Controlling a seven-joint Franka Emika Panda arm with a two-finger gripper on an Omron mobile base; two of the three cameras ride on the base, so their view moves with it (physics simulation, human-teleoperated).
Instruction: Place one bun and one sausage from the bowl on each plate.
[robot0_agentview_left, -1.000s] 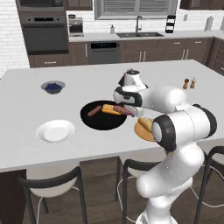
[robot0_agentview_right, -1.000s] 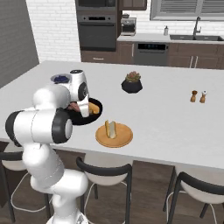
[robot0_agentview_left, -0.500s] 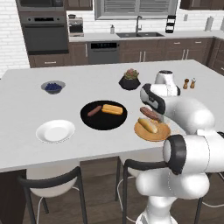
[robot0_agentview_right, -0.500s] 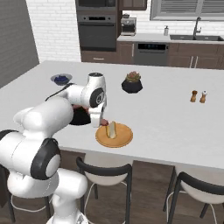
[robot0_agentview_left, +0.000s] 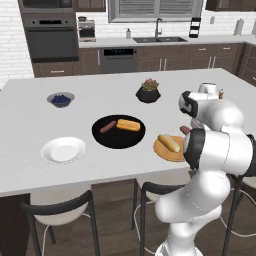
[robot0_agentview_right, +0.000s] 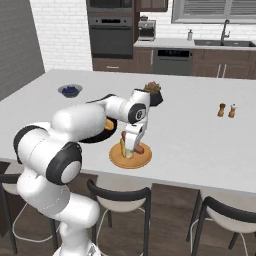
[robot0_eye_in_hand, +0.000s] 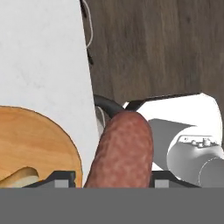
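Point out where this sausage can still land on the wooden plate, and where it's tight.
The tan plate has bare wood on the side toward the salt and pepper shakers, beside the bun. The tool holds the sausage there. The bowl side is crowded.

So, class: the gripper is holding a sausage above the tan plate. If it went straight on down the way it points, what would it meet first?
Most likely the tan plate, beside the bun. The gripper points down with the sausage between its fingers, so the sausage would land first. Depth is unclear.
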